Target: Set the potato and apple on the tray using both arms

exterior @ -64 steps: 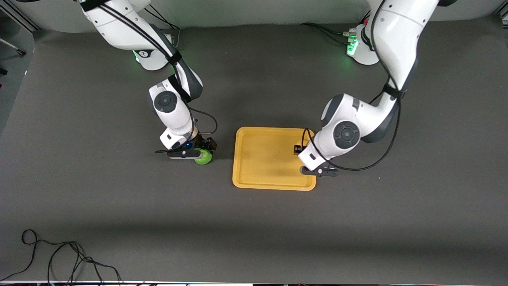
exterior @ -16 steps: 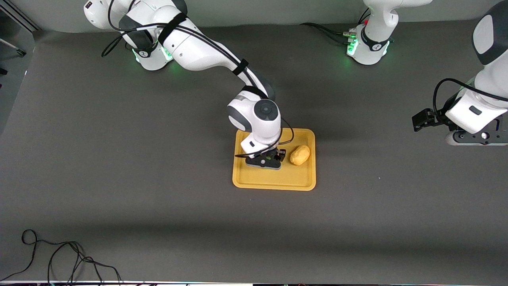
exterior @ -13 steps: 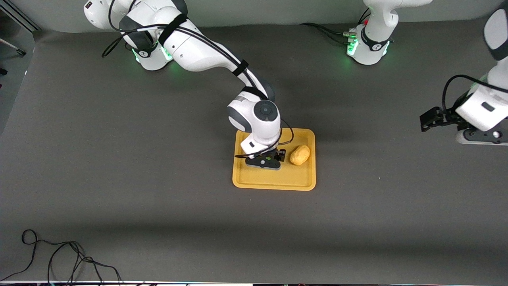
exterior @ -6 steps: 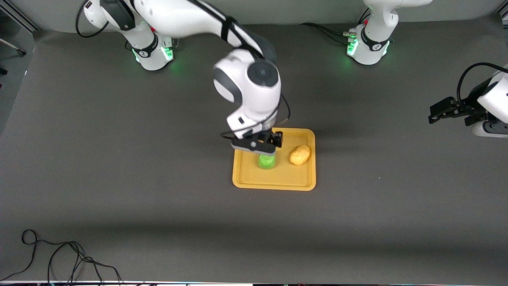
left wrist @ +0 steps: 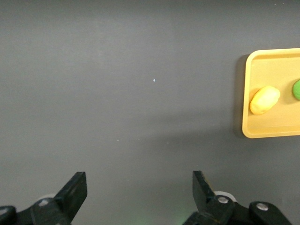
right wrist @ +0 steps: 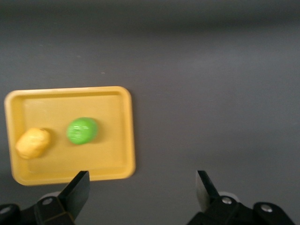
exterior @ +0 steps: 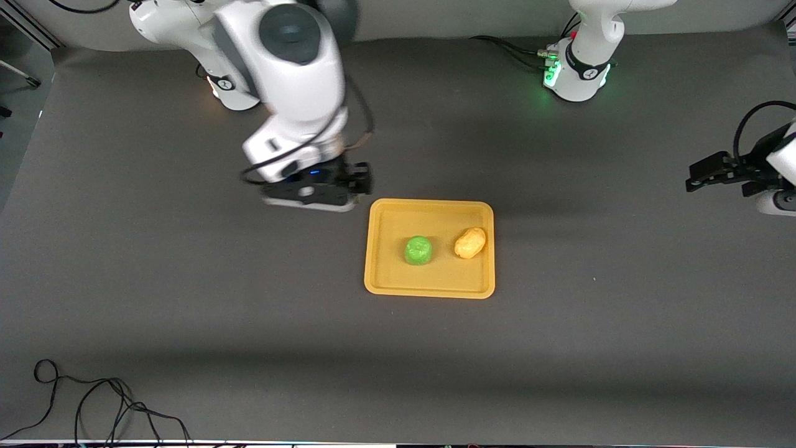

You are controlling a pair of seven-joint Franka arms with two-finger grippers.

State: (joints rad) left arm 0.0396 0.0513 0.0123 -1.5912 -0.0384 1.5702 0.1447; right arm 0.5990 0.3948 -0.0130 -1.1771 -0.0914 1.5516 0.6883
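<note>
You saw the left end effector [exterior: 706,175] partly cut off by the front view's edge, its wrist lost past the frame. In the left wrist view the tray [left wrist: 248,93] and apple [left wrist: 297,89] ran off the edge. The right end effector [exterior: 348,180] was motion-blurred.

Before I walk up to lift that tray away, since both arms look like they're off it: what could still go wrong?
The apple and potato sit loose on the tray, close together; its rim is low, so tilting could roll them off. The right gripper, open, hangs over the table just beside the tray's corner, so your hand might meet it. The left gripper, open, is over the left arm's end of the table, well clear.
</note>
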